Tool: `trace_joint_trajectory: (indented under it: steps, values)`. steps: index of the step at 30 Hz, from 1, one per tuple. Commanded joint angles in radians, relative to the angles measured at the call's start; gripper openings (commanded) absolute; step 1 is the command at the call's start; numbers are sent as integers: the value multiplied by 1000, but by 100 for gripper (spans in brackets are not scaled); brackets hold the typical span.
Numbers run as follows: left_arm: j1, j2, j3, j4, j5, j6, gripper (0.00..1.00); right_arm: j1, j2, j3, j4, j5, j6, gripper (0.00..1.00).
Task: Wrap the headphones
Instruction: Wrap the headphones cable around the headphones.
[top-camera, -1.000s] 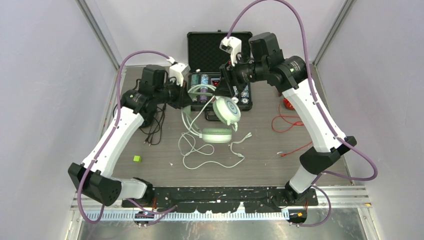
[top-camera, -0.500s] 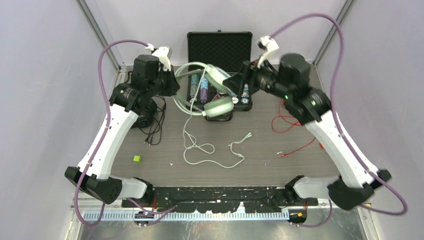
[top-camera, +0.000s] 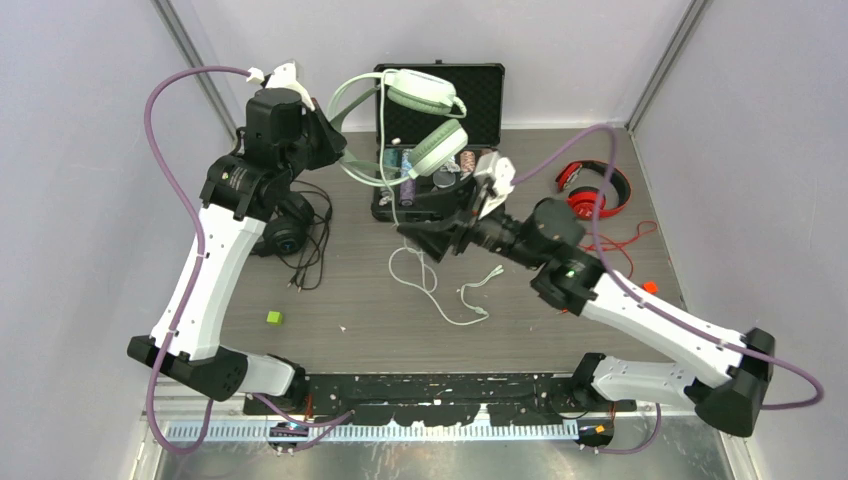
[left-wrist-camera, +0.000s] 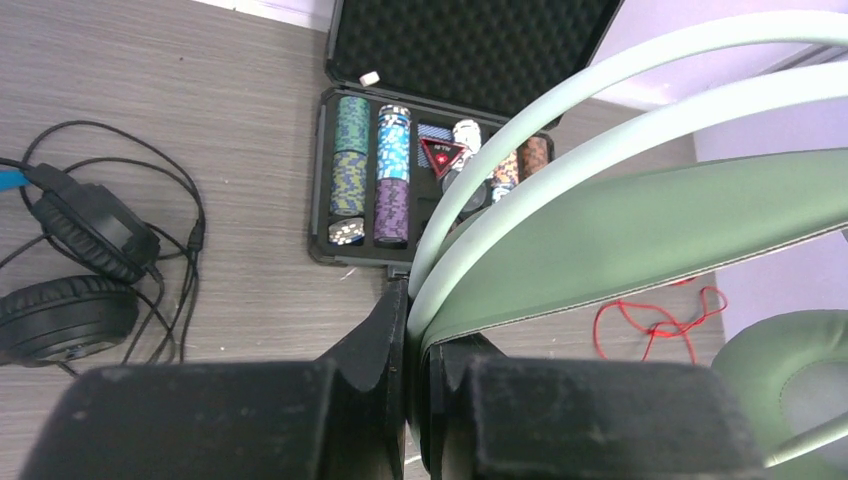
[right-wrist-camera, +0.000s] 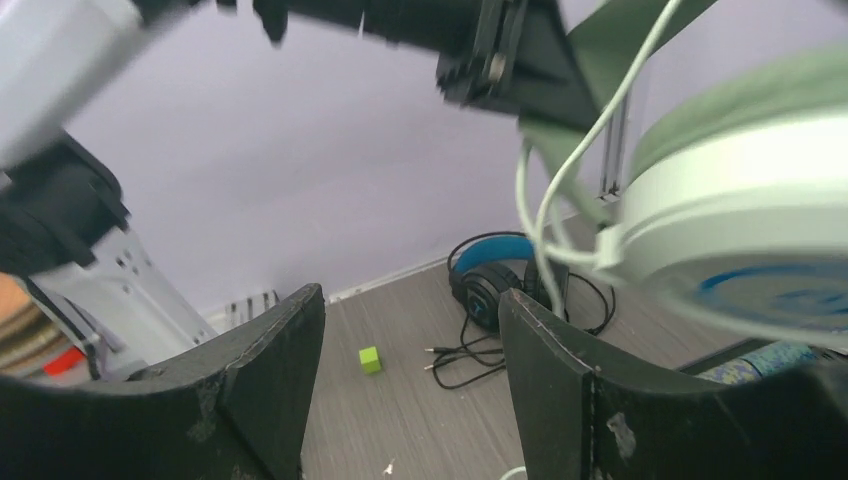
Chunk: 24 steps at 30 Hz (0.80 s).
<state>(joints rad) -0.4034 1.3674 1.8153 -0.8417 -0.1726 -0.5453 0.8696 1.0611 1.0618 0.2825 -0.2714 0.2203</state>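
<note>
above the open case (top-camera: 490, 76), the mint headphones (top-camera: 425, 108) hang, headband pinched in the closed left claw (top-camera: 338, 150) on its raised arm; their white cable (top-camera: 440, 303) trails onto the table (top-camera: 330, 290). the right claw (top-camera: 412, 229), also raised and outstretched, gapes partly open beside that cable.

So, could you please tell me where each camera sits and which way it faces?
Top external: above and behind the robot, looking down at the table; left arm and right arm show.
Left wrist: looks along the left gripper, shut on the mint-green headphones, down at the poker-chip case.
Right wrist: looks through the open right gripper toward the left arm.
Shared: black headphones in both wrist views.
</note>
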Motion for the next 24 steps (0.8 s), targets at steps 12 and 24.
trace_joint_trajectory:
  steps: [12,24]
  values:
    - [2,-35,97,111,12,-156,0,87,261,-257,659,228,-280,70]
    - [2,-57,96,100,48,-165,0,62,408,-261,750,227,-338,71]
